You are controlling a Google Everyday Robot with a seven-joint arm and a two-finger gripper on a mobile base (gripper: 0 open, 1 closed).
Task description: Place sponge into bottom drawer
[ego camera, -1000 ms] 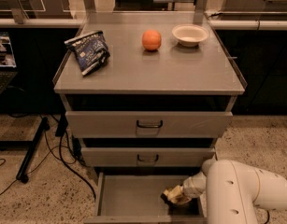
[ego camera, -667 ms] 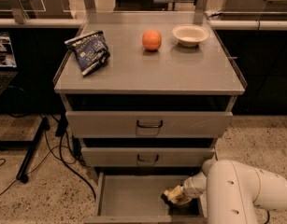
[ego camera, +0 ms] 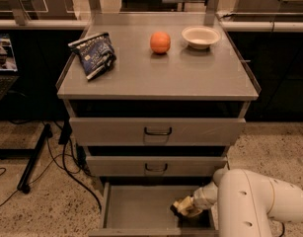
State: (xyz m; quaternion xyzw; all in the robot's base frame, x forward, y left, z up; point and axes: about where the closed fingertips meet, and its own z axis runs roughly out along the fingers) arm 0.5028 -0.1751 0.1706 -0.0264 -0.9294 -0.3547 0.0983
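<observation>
The bottom drawer is pulled open at the base of the grey cabinet, its flat grey floor showing. My gripper reaches down into its right part from the white arm at the lower right. A pale yellow sponge sits at the gripper's tip, low over the drawer floor. I cannot tell if the sponge rests on the floor.
On the cabinet top lie a dark blue snack bag, an orange ball and a white bowl. The two upper drawers with black handles are closed. Cables and a black stand lie on the floor at the left.
</observation>
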